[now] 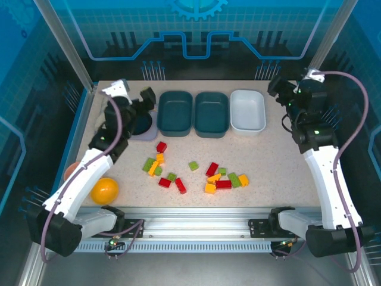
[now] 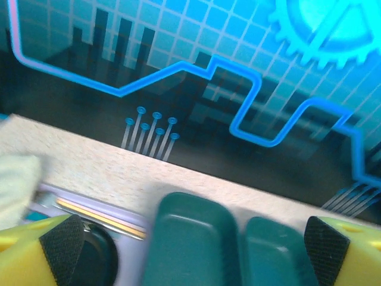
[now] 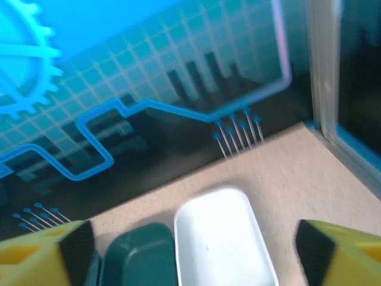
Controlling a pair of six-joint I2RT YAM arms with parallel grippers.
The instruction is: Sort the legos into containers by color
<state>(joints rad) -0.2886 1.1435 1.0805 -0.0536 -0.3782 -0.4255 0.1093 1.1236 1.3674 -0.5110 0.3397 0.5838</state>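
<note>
Both arms reach up toward the frame's top corners. The left gripper [image 2: 193, 253] and right gripper [image 3: 195, 253] are spread wide, gripping nothing. The legos [image 1: 193, 166] lie scattered at lower centre, below the three trays [image 1: 212, 113].

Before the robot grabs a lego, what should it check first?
1. Left claw open with nothing in it: ok.
2. Right claw open with nothing in it: ok.
3. First teal tray, second teal tray and white tray empty and ready: ok.
4. Legos sorted by color: not ok, they all lie mixed on the table.
5. An easy brick to start with: ok, the green brick lies apart from the others.
</note>
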